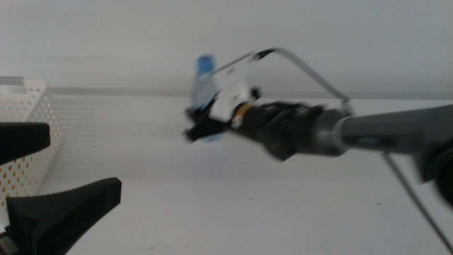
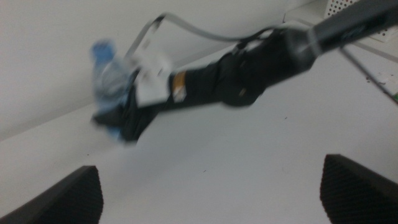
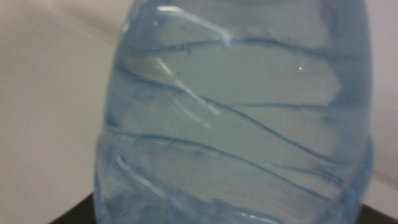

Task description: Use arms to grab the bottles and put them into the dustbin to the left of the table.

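we find the right gripper, mid-frame, jaws clamped low on the water bottle: light, thin-walled, slippery; left gripper gapes empty.

Right arm stretched across from the right, its end effector clamped, left end effector parted at near-left

We record the right hand, blurred, around a clear blue-capped water bottle above the white tabletop. Perforated white dustbin at the left edge. Left hand waits high, jaws parted.
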You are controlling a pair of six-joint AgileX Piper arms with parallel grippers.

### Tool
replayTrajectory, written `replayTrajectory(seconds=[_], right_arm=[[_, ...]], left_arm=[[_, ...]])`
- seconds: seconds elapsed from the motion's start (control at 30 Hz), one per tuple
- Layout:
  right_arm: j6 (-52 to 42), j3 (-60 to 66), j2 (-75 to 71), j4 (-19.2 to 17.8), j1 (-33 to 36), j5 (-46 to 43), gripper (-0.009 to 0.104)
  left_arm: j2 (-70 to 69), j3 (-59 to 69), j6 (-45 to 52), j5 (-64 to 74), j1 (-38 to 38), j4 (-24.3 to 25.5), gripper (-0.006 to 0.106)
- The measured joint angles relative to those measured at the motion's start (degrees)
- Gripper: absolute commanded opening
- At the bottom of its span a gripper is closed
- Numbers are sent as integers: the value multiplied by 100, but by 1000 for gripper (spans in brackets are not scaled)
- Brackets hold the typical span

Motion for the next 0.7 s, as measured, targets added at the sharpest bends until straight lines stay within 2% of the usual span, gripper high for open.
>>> replayTrajectory(seconds=[0.17, 0.37, 0.4, 0.6, 0.7], right_arm=[[0, -451, 562, -67, 462, 262, -2], [0, -595, 740, -76, 560, 236, 0], [0, -595, 740, -64, 560, 236, 6], [125, -595, 740, -53, 563, 311, 62], [369, -595, 740, -39, 563, 542, 78]], left_arm=[[0, 0, 0, 0, 0, 0, 94], [0, 0, 0, 0, 0, 0, 94], [0, 0, 0, 0, 0, 0, 94], [0, 0, 0, 0, 0, 0, 94], [0, 0, 0, 0, 0, 0, 94]])
